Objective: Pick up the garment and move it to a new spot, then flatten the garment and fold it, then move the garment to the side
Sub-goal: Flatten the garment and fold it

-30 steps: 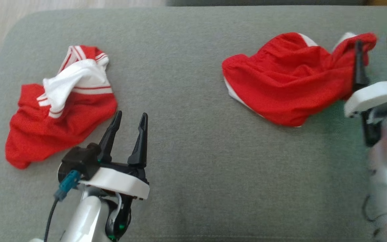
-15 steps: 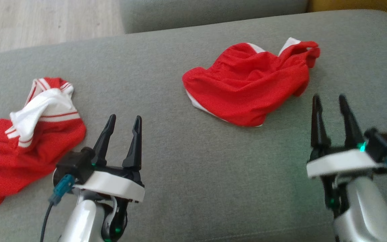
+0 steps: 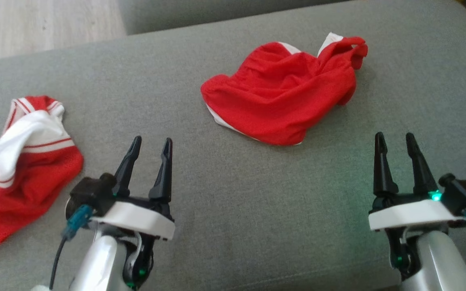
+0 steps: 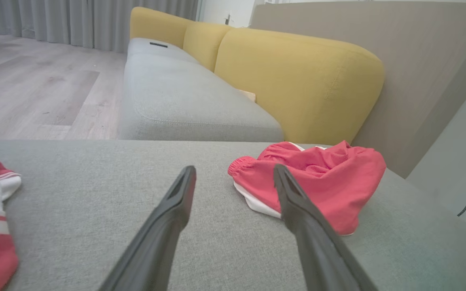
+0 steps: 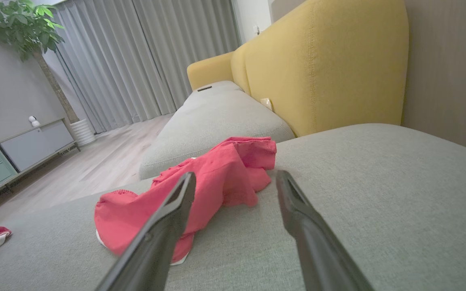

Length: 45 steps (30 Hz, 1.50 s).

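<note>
With left gripper and right gripper fingers open and empty, best pinch the upper-centre red garment by opposite edges to flatten it.

Red garment fine mesh cloth, matt; grey cushion coarse woven fabric; floor wood-look planks.

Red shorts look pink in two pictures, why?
Head view: the red shorts look deep red, a bit soft and grainy. Left wrist view: washed-out pink, since that camera shows colours paler. Right wrist view: pink too, and the yellow sofa back leans from the wide lens.
</note>
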Tool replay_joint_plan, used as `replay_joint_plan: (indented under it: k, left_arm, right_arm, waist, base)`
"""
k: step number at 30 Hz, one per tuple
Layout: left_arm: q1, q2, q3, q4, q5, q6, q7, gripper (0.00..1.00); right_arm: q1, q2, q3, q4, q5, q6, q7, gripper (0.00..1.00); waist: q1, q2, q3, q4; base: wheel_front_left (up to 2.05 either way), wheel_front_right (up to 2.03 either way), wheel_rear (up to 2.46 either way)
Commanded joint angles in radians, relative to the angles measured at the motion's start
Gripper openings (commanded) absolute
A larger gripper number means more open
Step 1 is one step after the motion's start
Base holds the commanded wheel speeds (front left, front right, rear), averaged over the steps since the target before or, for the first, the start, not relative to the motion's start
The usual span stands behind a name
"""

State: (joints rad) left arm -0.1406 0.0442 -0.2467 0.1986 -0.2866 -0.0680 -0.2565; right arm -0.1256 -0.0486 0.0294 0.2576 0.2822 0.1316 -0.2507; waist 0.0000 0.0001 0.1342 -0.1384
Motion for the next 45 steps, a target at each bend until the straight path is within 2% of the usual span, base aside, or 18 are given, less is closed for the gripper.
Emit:
replay_joint_plan:
  k: [1,7,15,21,27,32,33,34,35,39,45]
  left_arm:
    - [-0.074,0.006,0.026,-0.017,0.02,-0.009,-0.005,1.0]
    - [-0.172,0.006,-0.003,0.068,0.056,-0.029,-0.005,1.0]
    - [-0.424,0.017,-0.055,0.389,0.106,-0.048,0.005,1.0]
    - [-0.58,0.038,-0.06,0.592,0.116,-0.046,0.014,1.0]
    - [-0.672,0.052,-0.053,0.719,0.119,-0.034,0.003,1.0]
    - [-0.711,0.05,-0.077,0.79,0.119,-0.046,-0.002,1.0]
    - [-0.716,0.049,-0.085,0.803,0.118,-0.05,-0.002,0.93]
    - [-0.721,0.048,-0.094,0.814,0.118,-0.052,-0.002,0.18]
    - [-0.725,0.047,-0.102,0.822,0.116,-0.055,-0.003,0.0]
    - [-0.732,0.043,-0.117,0.774,0.098,-0.06,-0.005,0.0]
    - [-0.688,0.059,-0.127,0.493,0.105,-0.062,-0.005,0.0]
  right_arm:
    - [-0.053,-0.002,0.025,-0.04,0.011,-0.001,-0.011,1.0]
    - [-0.073,-0.002,0.053,-0.05,0.022,-0.001,-0.011,1.0]
    - [-0.109,-0.002,0.099,-0.059,0.027,-0.001,-0.011,1.0]
    - [-0.134,-0.002,0.124,-0.07,0.042,-0.001,-0.011,1.0]
    - [-0.138,-0.002,0.137,-0.078,0.051,-0.001,-0.011,1.0]
    - [-0.143,-0.002,0.144,-0.081,0.056,-0.001,-0.011,1.0]
    - [-0.144,-0.002,0.144,-0.081,0.057,-0.001,-0.011,1.0]
    - [-0.145,-0.002,0.144,-0.082,0.057,-0.001,-0.011,1.0]
    - [-0.145,-0.002,0.144,-0.082,0.058,-0.001,-0.011,1.0]
    - [-0.144,-0.002,0.139,-0.081,0.057,-0.001,-0.011,1.0]
    - [-0.141,-0.002,0.135,-0.076,0.061,-0.001,-0.011,1.0]
  waist:
    - [0.0,-0.0001,0.029,-0.014]
    - [0.0,-0.0001,0.09,-0.045]
    - [0.0,-0.0001,0.173,-0.112]
    - [0.0,-0.0001,0.212,-0.156]
    - [0.0,-0.0001,0.231,-0.18]
    - [0.0,-0.0001,0.24,-0.192]
    - [0.0,-0.0001,0.24,-0.193]
    - [0.0,-0.0001,0.24,-0.194]
    - [0.0,-0.0001,0.24,-0.195]
    - [0.0,-0.0001,0.233,-0.191]
    - [0.0,-0.0001,0.199,-0.179]
  base:
    - [0.0,0.0,0.0]
    - [0.0,0.0,0.0]
    - [0.0,0.0,0.0]
    - [0.0,0.0,0.0]
    - [0.0,0.0,0.0]
    - [0.0,0.0,0.0]
    - [0.0,0.0,0.0]
    - [0.0,0.0,0.0]
    - [0.0,0.0,0.0]
    - [0.0,0.0,0.0]
    - [0.0,0.0,0.0]
